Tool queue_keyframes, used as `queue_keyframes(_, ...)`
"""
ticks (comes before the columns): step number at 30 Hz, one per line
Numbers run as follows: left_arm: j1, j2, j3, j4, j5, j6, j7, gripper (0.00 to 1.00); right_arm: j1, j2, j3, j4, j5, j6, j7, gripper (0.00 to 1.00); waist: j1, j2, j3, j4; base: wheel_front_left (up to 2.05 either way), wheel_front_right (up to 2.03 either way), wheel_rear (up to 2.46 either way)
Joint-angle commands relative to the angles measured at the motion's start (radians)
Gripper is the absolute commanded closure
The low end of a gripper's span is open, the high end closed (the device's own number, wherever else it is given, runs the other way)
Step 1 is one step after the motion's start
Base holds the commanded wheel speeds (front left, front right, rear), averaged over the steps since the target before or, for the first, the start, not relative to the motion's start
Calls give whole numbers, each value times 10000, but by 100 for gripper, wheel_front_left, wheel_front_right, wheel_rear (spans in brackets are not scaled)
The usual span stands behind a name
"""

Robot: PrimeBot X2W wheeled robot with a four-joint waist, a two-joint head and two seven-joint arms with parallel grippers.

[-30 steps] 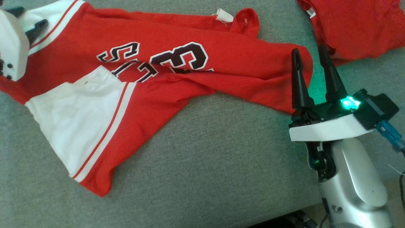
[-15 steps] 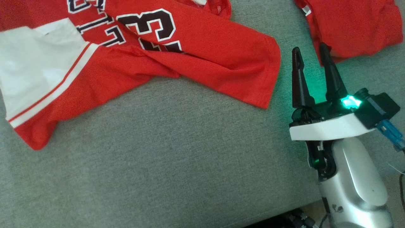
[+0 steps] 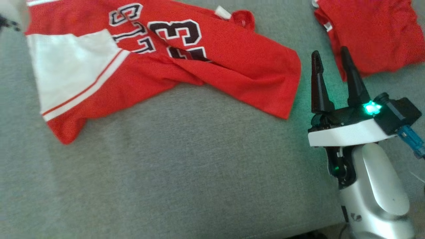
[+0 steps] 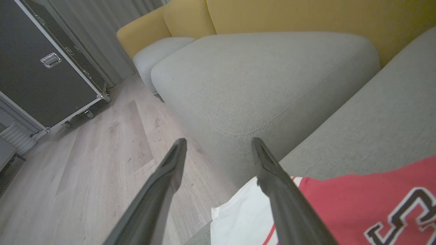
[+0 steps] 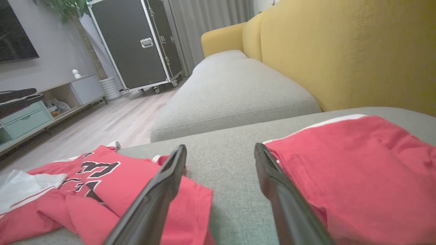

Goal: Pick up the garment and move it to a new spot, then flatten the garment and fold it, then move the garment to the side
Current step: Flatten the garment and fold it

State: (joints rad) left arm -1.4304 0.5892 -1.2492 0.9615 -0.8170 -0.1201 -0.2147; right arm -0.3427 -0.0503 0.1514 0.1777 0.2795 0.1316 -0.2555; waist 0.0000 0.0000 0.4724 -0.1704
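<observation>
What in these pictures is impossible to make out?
1. Head view: lettering on the jersey, partly buried in a fold.
2. Head view: the second red garment, cut off by the top and right edges.
3. Head view, top-left corner: a pale blur, too smeared to identify.

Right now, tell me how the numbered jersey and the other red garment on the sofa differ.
The numbered jersey shows dark numerals and a white panel; the plain red garment shows almost only red. The numbered jersey sprawls wide and rumpled; the plain red garment lies in a compact pile. Both are red, on the grey cushion.
</observation>
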Motion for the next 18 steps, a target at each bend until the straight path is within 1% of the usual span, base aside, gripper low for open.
queue_keyframes(1,-34,54,756,-117,-329,212,-332,0,-37,1,87,-219,-211,-9,-63,0,0,0,-702,563,0,0,0)
queue_keyframes(2,-34,54,756,-117,-329,212,-332,0,-37,1,87,-219,-211,-9,-63,0,0,0,-702,563,0,0,0)
queue_keyframes(4,390,-99,1183,-395,-567,371,-443,0,21,1,19,-171,-351,-9,-63,0,0,0,-1086,808,0,0,0)
queue_keyframes(6,853,-136,1920,-1215,-604,623,-461,0,122,1,-66,-122,-468,-9,-63,0,0,0,-1449,1068,0,0,0)
queue_keyframes(8,1674,-83,2767,-2278,-422,967,-465,0,264,1,-151,-49,-578,-9,-63,0,0,0,-1821,1325,0,0,0)
queue_keyframes(11,3462,-79,4171,-4005,-31,1551,-468,0,573,1,-209,79,-704,-9,-63,0,0,0,-2407,1651,0,0,0)
queue_keyframes(13,4816,-190,5018,-5139,410,1878,-468,0,826,1,-279,151,-758,-9,-63,0,0,0,-2751,1855,0,0,0)
queue_keyframes(15,6208,-433,5700,-6089,851,2117,-469,0,1068,1,-347,215,-806,-9,-63,0,0,0,-3057,2044,0,0,0)
queue_keyframes(18,8136,-956,6755,-7147,1340,2443,-469,0,1374,1,-345,309,-839,-9,-63,0,0,0,-3441,2211,0,0,0)
